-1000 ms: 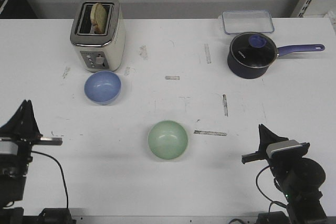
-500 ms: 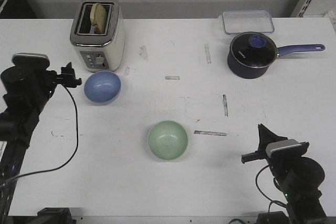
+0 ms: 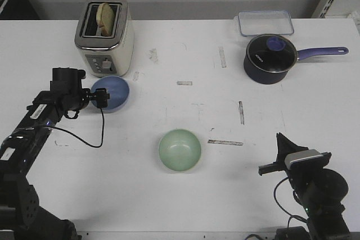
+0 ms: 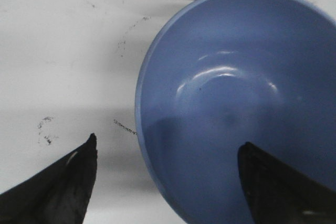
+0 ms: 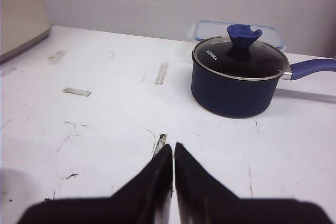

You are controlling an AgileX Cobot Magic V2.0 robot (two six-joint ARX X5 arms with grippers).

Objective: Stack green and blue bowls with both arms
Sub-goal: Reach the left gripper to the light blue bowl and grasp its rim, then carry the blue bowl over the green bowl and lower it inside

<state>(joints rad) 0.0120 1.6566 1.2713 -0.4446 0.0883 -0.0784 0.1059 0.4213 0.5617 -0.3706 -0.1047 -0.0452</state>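
The white counter (image 3: 185,54), scuffed and marked with strips of worn tape, carries everything in view. At its far left stands a cream toaster (image 3: 104,36) with a slice of bread (image 3: 106,13) upright in its slot, and at the far right sits a dark navy saucepan (image 3: 270,57) with a glass lid and purple handle, just in front of a clear lidded container (image 3: 265,23). The left arm (image 3: 39,116) reaches in from the left edge toward the blue bowl (image 3: 110,93), which rests just in front of the toaster. The left hand (image 3: 101,97) is spread wide at the bowl's near-left rim; in the wrist view one finger (image 4: 63,182) is outside the bowl over the counter and the other is over the bowl's inside. The green bowl (image 3: 180,150) sits alone near the middle of the counter, well apart from the blue one. The right hand (image 3: 277,153) is held well above the counter at the near right, its two fingers pressed together with nothing between them.
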